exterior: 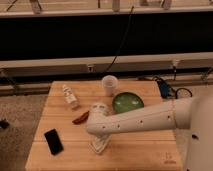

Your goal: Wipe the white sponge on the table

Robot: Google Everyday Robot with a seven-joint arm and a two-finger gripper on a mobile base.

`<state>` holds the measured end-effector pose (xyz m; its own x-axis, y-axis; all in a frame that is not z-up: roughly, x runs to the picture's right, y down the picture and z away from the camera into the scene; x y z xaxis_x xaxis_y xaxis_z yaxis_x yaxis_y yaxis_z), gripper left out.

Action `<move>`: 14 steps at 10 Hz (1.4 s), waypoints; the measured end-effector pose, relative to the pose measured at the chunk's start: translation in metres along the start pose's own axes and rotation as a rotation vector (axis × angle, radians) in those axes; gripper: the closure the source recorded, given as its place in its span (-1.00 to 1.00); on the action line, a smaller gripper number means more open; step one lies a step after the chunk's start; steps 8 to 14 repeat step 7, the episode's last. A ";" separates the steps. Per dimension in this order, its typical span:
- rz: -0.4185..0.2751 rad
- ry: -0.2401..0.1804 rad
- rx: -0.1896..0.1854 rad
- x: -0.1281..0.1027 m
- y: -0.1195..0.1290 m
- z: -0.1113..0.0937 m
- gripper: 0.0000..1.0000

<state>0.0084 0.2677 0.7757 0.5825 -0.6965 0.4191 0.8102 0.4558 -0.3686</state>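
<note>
While the white arm (140,120) reaches in from the right across the table (140,155), the gripper (99,145) points down at the front-centre of the wooden top, pressed onto a pale block that appears to be the white sponge (99,147); finger spacing: almost shut; cannot tell whether the sponge is clasped or merely pressed. Other items: white paper cup (109,84), rear centre; green plate (127,103), just right of the cup; small white bottle (70,96), lying rear left; reddish-brown object (80,118), beside the arm's wrist; black phone (53,141), front left.
</note>
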 end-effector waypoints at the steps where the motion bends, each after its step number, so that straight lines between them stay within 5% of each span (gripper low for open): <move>1: 0.018 -0.002 -0.006 0.004 0.010 0.001 1.00; 4: 0.069 -0.009 -0.013 0.020 0.035 0.002 1.00; 7: 0.044 -0.011 0.004 0.043 0.015 0.004 1.00; 14: 0.044 -0.011 0.004 0.043 0.015 0.004 1.00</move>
